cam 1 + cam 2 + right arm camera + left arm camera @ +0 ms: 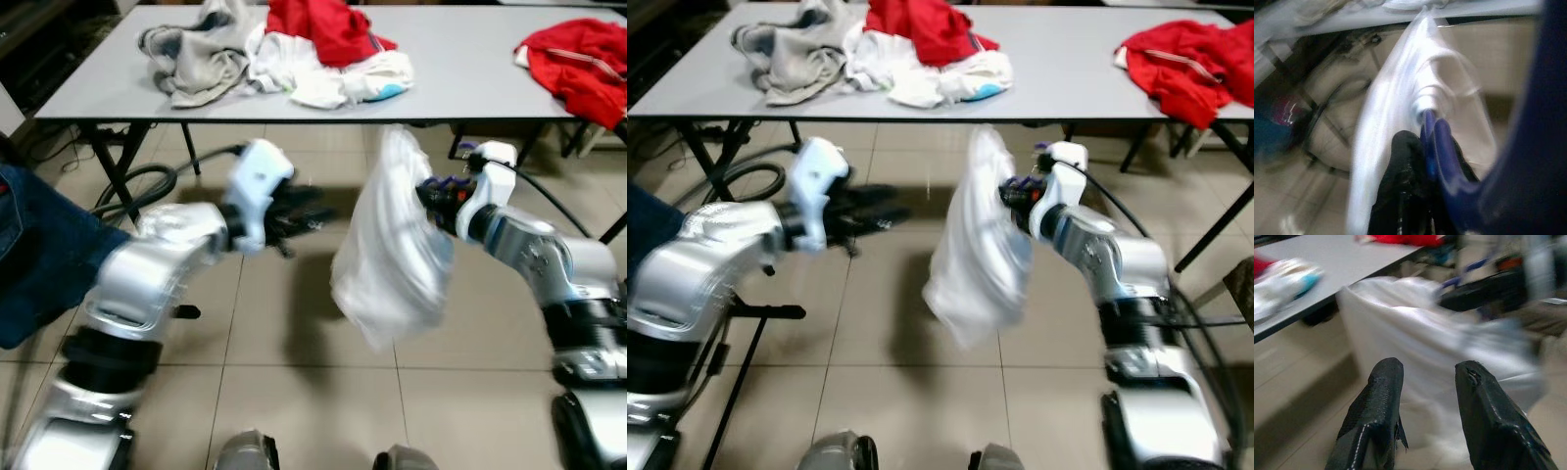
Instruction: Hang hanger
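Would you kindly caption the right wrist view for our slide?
Right pincer shut on a blue plastic hanger carrying a white cloth garment.

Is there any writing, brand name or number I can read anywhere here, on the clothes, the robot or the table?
None can be read.
white garment on the blue hanger, held by the right gripper: plain, blurred.
red jacket and clothes pile on the table: no legible print.
left gripper: open, unmarked.
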Motion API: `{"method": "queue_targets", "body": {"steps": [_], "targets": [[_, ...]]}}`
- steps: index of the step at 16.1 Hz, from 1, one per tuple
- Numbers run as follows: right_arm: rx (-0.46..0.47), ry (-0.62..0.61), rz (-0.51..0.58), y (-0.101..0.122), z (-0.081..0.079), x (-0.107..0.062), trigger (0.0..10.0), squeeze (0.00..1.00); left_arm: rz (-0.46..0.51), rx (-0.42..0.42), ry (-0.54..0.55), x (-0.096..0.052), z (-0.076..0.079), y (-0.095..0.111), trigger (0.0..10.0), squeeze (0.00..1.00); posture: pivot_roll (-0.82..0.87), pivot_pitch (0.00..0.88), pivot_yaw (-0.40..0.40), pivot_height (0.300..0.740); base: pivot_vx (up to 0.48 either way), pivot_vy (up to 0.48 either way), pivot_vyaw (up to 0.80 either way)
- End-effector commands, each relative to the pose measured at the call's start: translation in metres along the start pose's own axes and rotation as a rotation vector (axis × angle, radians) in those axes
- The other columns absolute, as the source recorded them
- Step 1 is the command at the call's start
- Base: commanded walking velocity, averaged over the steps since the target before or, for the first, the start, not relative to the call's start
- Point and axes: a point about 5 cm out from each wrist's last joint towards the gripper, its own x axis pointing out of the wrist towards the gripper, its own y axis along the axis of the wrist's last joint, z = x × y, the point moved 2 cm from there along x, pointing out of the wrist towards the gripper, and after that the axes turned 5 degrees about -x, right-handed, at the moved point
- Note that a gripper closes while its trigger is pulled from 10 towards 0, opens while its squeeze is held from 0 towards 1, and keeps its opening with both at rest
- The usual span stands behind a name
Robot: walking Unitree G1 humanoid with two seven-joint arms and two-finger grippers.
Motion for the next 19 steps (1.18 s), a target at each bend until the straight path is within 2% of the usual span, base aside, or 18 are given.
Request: {"method": "queue_targets", "body": {"steps": [1,2,3,4,5,6,7,9,11,13,15,17,18,19], "targets": [[-0.159,0.131,0.034,0.01,-0.013,-0.009,10.0,0.0,0.007,0.014,0.066,-0.007,-0.014,0.003,10.0,0.0,-0.12,0.0,0.006,0.74,0.0,0.0,0.0],[-0.268,0.211,0.084,0.013,-0.014,-0.023,10.0,0.0,0.03,0.018,0.102,-0.009,-0.021,0.008,10.0,0.0,-0.12,0.0,0.006,0.74,0.0,0.0,0.0],[-0.313,0.254,0.114,0.015,-0.013,-0.032,10.0,0.0,0.041,0.019,0.115,-0.01,-0.024,0.01,10.0,0.0,-0.12,0.0,0.006,0.74,0.0,0.0,0.0],[-0.379,0.332,0.139,0.015,-0.013,-0.049,10.0,0.0,0.059,0.019,0.13,-0.012,-0.028,0.013,10.0,0.0,-0.12,0.0,0.007,0.74,0.0,0.0,0.0],[-0.398,0.361,0.146,0.014,-0.012,-0.057,10.0,0.0,0.061,0.018,0.128,-0.012,-0.028,0.013,10.0,0.0,-0.12,0.0,0.007,0.74,0.0,0.0,0.0],[-0.398,0.434,0.14,0.013,-0.009,-0.072,10.0,0.0,0.055,0.018,0.095,-0.012,-0.025,0.011,10.0,0.0,-0.13,0.0,0.021,0.74,0.0,0.0,0.0],[-0.437,0.486,0.128,0.011,-0.003,-0.086,10.0,0.0,0.043,0.009,0.035,-0.011,-0.017,0.004,10.0,1.0,-0.13,0.0,0.026,0.74,0.0,0.0,0.0],[-0.458,0.57,0.114,0.008,0.005,-0.105,10.0,0.0,0.037,0.006,0.018,-0.009,-0.011,-0.006,10.0,1.0,-0.14,0.0,0.025,0.74,0.0,0.0,0.0],[-0.456,0.581,0.12,0.011,0.01,-0.111,10.0,0.0,0.076,-0.029,0.013,-0.007,-0.008,-0.003,10.0,1.0,-0.15,0.0,0.021,0.74,0.0,0.0,0.0],[-0.436,0.597,0.165,0.02,0.011,-0.115,10.0,0.0,0.059,-0.049,0.02,-0.005,-0.004,-0.01,10.0,1.0,-0.15,0.0,0.019,0.74,0.0,0.0,0.0],[-0.444,0.599,0.193,0.024,0.011,-0.114,10.0,0.0,0.036,-0.081,0.102,0.0,-0.009,-0.023,10.0,1.0,-0.14,0.0,0.016,0.74,0.0,0.0,0.0],[-0.444,0.596,0.194,0.023,0.011,-0.113,10.0,0.0,0.031,-0.103,0.087,0.004,-0.003,-0.027,10.0,1.0,-0.14,0.0,0.013,0.74,0.0,0.0,0.0],[-0.437,0.599,0.203,0.024,0.011,-0.113,10.0,0.0,0.044,-0.126,0.052,0.006,0.004,-0.027,10.0,0.59,-0.14,0.0,0.011,0.74,0.0,0.0,0.0],[-0.438,0.599,0.208,0.025,0.011,-0.113,10.0,0.0,0.039,-0.135,0.052,0.009,0.006,-0.03,10.0,0.02,-0.14,0.0,0.011,0.74,0.0,0.0,0.0]]}}
